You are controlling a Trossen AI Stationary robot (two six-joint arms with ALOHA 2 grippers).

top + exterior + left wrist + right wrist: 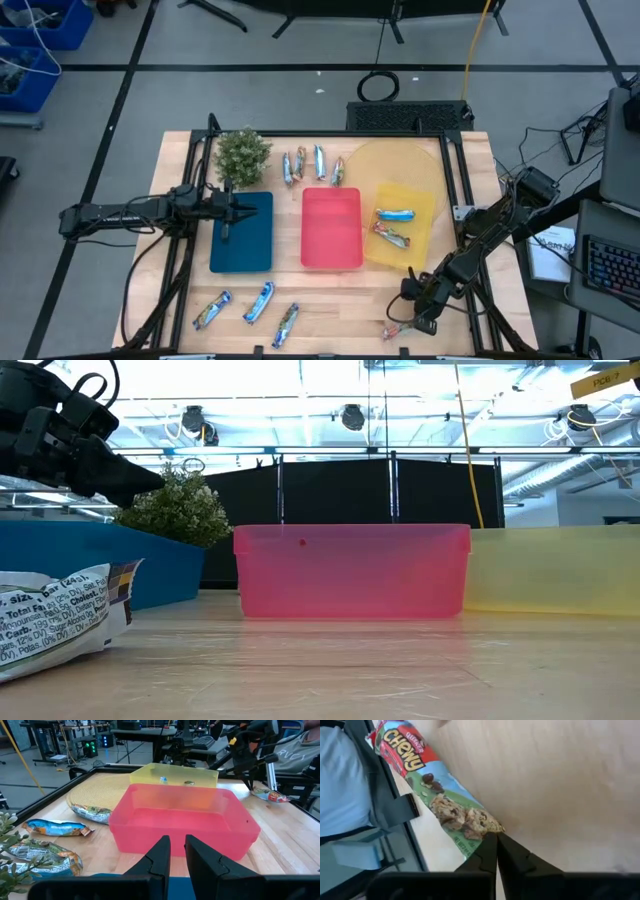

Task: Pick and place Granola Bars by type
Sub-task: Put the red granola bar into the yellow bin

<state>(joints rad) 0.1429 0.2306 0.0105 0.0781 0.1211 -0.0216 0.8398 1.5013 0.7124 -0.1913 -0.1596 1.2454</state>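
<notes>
From above I see the wooden table (180, 230) with three trays in a row: the blue tray (243, 250) on the left, the red tray (331, 228) in the middle, the yellow tray (412, 205) on the right, partly over a round woven mat (385, 160). A small green plant (243, 153) stands at the blue tray's far corner.

My left arm reaches in from the left, its left gripper (232, 212) hovering over the blue tray; in its wrist view the fingers (160, 852) stand close together with only a narrow gap, holding nothing.

My right arm comes down at the near right corner, where the right gripper (496, 851) sits at the end of a Chewy granola bar (435, 795) lying at the table edge. The fingers look pressed nearly together at the wrapper's end, but I cannot tell whether they actually grip it.

The other granola bars: two in the yellow tray (395, 214), four beyond the red tray (318, 162), and three near the front-left edge (259, 301).
</notes>
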